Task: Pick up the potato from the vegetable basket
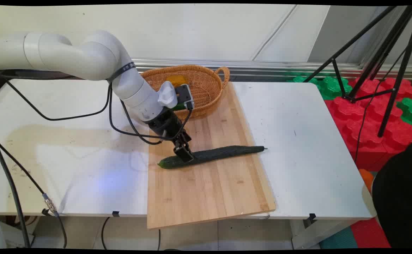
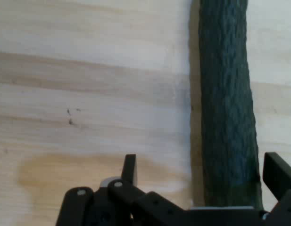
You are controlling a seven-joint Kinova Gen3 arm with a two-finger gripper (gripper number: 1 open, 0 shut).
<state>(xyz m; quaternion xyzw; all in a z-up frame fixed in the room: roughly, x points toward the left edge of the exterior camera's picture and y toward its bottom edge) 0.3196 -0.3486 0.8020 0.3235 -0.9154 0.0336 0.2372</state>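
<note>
A long dark green cucumber [image 1: 223, 152] lies across the wooden cutting board [image 1: 206, 190], its blunt end toward the left. My gripper [image 1: 184, 152] is down on the cucumber near that left end. In the hand view the cucumber [image 2: 226, 103] runs up between the two fingers of the gripper [image 2: 202, 170]. The right finger [image 2: 277, 173] sits close against it. The left finger [image 2: 129, 168] stands well off it over bare wood. The gripper is open, straddling the cucumber.
A wicker basket [image 1: 206, 88] with something yellow [image 1: 176, 79] inside stands at the board's far end, just behind the arm. Black cables [image 1: 128, 123] hang from the arm. A black tripod [image 1: 386, 63] and red and green blocks [image 1: 368, 116] stand off the table's right side.
</note>
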